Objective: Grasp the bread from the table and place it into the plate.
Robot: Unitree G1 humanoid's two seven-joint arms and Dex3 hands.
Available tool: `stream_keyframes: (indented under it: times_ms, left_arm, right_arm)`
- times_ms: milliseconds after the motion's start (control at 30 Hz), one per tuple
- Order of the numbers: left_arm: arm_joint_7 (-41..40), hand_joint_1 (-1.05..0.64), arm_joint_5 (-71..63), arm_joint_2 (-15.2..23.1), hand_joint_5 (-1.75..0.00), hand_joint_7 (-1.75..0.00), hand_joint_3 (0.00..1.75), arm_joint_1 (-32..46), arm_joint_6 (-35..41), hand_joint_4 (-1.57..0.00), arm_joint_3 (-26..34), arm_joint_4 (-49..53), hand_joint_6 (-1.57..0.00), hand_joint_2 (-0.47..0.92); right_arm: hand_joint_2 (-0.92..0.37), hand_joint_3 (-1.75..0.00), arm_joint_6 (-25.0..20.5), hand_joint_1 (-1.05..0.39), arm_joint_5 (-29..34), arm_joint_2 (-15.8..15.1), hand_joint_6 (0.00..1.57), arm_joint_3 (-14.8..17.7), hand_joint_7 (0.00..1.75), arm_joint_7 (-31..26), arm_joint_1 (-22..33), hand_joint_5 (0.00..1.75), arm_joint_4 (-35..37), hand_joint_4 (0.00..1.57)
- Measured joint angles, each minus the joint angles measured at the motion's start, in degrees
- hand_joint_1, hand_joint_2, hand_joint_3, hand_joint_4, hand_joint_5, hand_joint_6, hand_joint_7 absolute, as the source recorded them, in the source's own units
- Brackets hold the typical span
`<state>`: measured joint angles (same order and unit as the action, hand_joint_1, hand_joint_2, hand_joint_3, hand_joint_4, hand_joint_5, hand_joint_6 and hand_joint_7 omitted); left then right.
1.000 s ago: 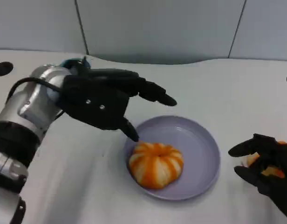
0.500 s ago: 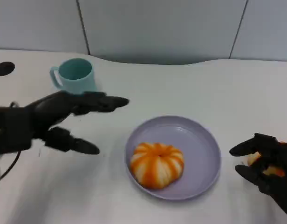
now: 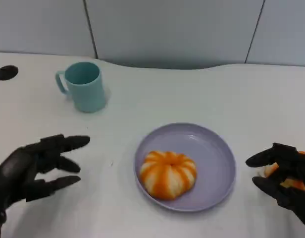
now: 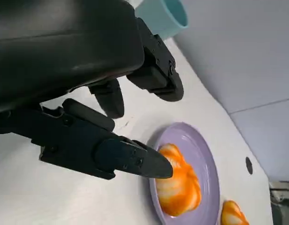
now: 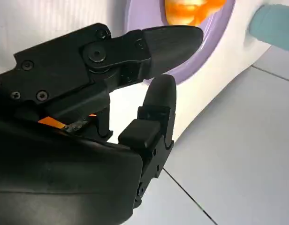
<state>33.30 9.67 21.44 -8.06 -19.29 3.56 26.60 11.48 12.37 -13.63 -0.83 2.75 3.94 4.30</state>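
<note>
Teal cup is standing near the table's back-left corner, well apart from the purple plate. 1 orange-striped bread is lying in the plate, left of its middle. 2nd orange piece is sitting near the right edge under the right hand, whose fingers are open, with nothing between them. Left hand is hovering near the front-left edge, fingers apart, holding nothing. Versus 1.0 s ago it has pulled back from over the plate, uncovering the cup.
</note>
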Motion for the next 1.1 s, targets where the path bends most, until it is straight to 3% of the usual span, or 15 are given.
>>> stream_keyframes:
  times_ms: [67,167,333,400,567,833,900,1100]
  left_arm:
    - [-0.7,-0.47,0.05,-0.47,-1.74,-1.51,0.09,0.53,3.43,-0.39,0.46,-1.43,-0.34,0.92]
    - [-2.66,-0.43,-0.24,-0.54,-1.75,-1.71,0.11,1.81,10.63,-0.56,0.65,-4.5,-0.36,0.92]
    - [-2.8,-0.36,-0.21,-0.44,-1.75,-1.75,0.06,3.36,19.12,-0.71,0.5,-7.79,-0.51,0.91]
    - [-2.72,-0.48,-0.28,-0.38,-1.75,-1.75,0.04,3.66,21.39,-0.73,0.28,-8.65,-0.58,0.88]
    - [-2.0,-0.53,-0.61,0.73,-1.75,-1.75,0.03,4.45,27.33,-0.72,-0.61,-10.78,-0.59,0.87]
    - [-0.88,-0.43,-0.41,1.11,-1.75,-1.75,0.03,6.14,27.71,-0.75,-0.55,-12.93,-0.56,0.88]
    - [-0.87,-0.52,-0.7,1.36,-1.75,-1.75,0.03,6.12,27.72,-0.71,-0.74,-13.03,-0.55,0.88]
    - [3.87,-0.45,-0.8,1.55,-1.75,-1.75,0.03,3.26,18.26,-0.65,-1.03,-5.0,-0.54,0.89]
  right_arm:
    - [-0.92,-0.22,0.0,-0.27,0.02,-0.01,0.7,-0.02,0.81,-0.01,0.0,1.22,-0.01,0.71]
    - [-0.92,-0.23,0.03,-0.26,0.11,-0.13,0.7,-0.03,0.81,-0.02,0.0,1.23,0.04,0.72]
    - [-0.92,-0.22,0.07,-0.27,0.03,-0.22,0.7,-0.02,0.82,0.01,0.0,1.23,0.1,0.71]
    - [-0.92,-0.22,0.05,-0.27,-0.05,-0.22,0.7,-0.01,0.81,0.03,0.0,1.24,0.1,0.72]
    - [-0.92,-0.22,0.06,-0.27,-0.05,-0.39,0.7,0.01,0.81,0.07,-0.08,1.24,0.17,0.73]
    - [-0.92,-0.23,-0.02,-0.27,0.46,-0.45,0.7,-0.11,0.8,0.07,-0.12,1.22,0.17,0.72]
    - [-0.92,-0.22,-0.31,-0.26,0.54,-0.45,0.7,-0.14,0.8,0.11,-0.21,1.21,0.16,0.73]
    - [-0.92,-0.22,-0.54,-0.26,0.69,-0.46,0.71,-0.18,0.79,0.14,-0.78,1.19,0.22,0.72]
